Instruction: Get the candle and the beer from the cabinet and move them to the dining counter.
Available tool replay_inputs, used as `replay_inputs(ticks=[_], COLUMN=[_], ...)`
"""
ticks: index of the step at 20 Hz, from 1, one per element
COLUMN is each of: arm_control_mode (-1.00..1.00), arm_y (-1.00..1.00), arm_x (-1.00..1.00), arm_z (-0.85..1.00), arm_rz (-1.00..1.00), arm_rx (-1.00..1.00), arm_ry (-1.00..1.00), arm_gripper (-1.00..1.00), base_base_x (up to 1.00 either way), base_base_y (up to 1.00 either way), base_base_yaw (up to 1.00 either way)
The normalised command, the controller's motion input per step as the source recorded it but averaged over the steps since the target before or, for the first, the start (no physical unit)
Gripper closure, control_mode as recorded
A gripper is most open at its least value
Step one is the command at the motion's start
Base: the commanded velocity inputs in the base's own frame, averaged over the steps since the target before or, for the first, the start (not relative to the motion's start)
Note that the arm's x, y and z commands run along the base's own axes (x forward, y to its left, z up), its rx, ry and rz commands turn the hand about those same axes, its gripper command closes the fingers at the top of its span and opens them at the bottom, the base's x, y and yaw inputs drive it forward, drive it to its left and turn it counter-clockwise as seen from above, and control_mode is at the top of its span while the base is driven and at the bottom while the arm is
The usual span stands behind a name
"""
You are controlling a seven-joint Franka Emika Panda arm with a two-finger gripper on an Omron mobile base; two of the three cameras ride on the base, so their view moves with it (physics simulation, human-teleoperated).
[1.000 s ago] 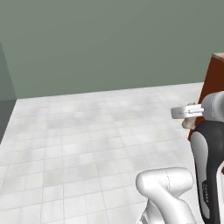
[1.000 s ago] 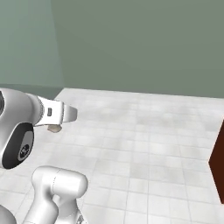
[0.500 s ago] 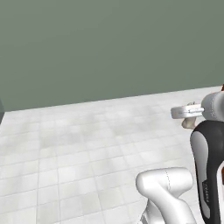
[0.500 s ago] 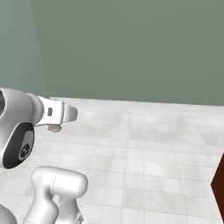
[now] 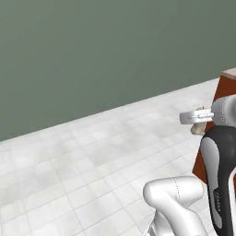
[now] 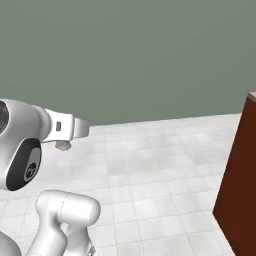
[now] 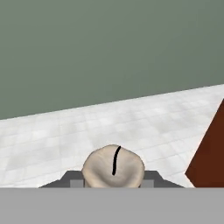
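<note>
The candle [image 7: 113, 168] sits clamped in the tool [image 7: 113, 180], its rounded top and black wick facing up towards the hand camera, long axis across the tool. In the right base view the candle [image 6: 62, 145] hangs just beneath the tool [image 6: 70, 135], high above the white tiled floor [image 6: 150, 170]. A red-brown wooden panel [image 6: 240, 185] stands at 3 o'clock. A grey-green wall [image 5: 92, 55] lies ahead.

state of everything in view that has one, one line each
candle: held in the gripper, off the floor, wick end facing the hand camera
gripper: shut on the candle
dining counter: red-brown base standing on the tiled floor, at the right edge of the right base view
</note>
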Motion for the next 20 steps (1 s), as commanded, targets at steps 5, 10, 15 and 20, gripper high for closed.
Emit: replay_inputs(ticks=[5, 10, 15, 20], arm_control_mode=[1.00, 1.00, 1.00, 1.00], arm_y=[0.00, 0.00, 0.00, 0.00], arm_x=[0.00, 0.00, 0.00, 0.00], arm_z=[0.00, 0.00, 0.00, 0.00], arm_rz=[0.00, 0.00, 0.00, 0.00], arm_rx=[0.00, 0.00, 0.00, 0.00], arm_ry=[0.00, 0.00, 0.00, 0.00], arm_gripper=[1.00, 1.00, 1.00, 1.00], base_base_x=[0.58, 0.51, 0.50, 0.48], base_base_y=[0.61, 0.74, 0.95, 1.00], base_base_yaw=[-0.69, -0.73, -0.65, -0.62])
